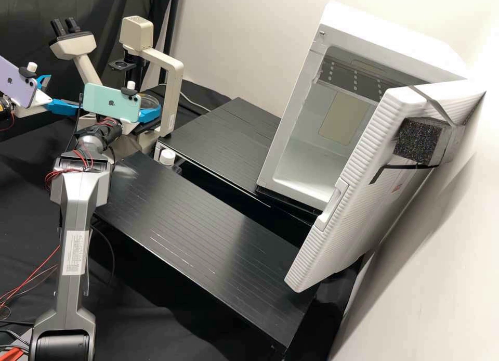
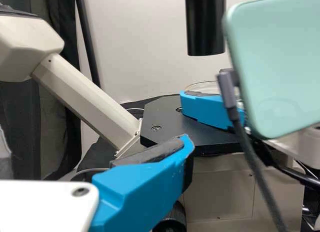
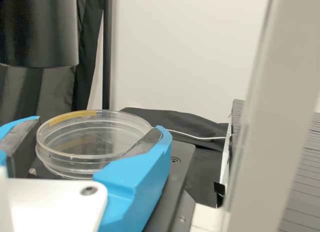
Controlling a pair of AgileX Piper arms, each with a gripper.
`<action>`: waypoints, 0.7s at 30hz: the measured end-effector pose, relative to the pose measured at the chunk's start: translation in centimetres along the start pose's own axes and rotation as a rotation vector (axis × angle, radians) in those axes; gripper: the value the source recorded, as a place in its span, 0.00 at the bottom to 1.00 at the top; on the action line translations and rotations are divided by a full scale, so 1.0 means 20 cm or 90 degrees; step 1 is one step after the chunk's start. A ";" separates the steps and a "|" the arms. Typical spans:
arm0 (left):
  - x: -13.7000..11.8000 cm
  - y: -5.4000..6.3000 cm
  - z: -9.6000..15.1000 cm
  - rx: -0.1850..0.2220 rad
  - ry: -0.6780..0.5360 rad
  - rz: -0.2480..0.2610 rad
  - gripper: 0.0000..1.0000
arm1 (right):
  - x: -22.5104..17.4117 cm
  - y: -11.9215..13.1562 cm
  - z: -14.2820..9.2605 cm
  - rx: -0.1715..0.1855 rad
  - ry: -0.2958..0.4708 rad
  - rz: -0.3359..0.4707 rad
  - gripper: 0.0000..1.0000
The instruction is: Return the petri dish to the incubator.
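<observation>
Jaws part-open, the right gripper point(image 3: 97, 124) pinches the petri dish point(image 3: 75, 164), the left gripper point(image 1: 64, 93) gapes empty; swinging straight right could knock the dish against the microscope pillar point(image 1: 171, 98).

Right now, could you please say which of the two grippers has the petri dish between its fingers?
The right gripper, by the mint phone: its fingers flank the dish. The left gripper, by the purple phone, is apart from it.

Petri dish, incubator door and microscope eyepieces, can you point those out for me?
Petri dish point(image 3: 95, 142): right wrist view, its clear top.
Incubator door point(image 1: 377, 207): high view, its outer face.
Microscope eyepieces point(image 1: 58, 28): high view, one of the two tubes.
</observation>
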 end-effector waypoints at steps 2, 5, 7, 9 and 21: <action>0.00 0.00 0.00 0.000 0.000 0.000 1.00 | -0.02 0.02 0.01 -0.018 0.000 0.011 0.00; 0.00 0.00 0.00 0.000 0.000 0.000 1.00 | -0.08 0.05 0.02 -0.047 0.007 0.023 0.00; 0.00 0.00 0.00 0.000 0.000 0.000 1.00 | -0.12 0.07 0.03 -0.058 0.014 0.030 0.00; 0.00 0.00 0.00 0.000 0.000 0.000 1.00 | -0.16 0.09 0.03 -0.066 0.022 0.034 0.00; 0.00 0.00 0.00 0.000 0.000 0.000 1.00 | -0.46 0.18 0.05 -0.058 0.063 0.027 0.00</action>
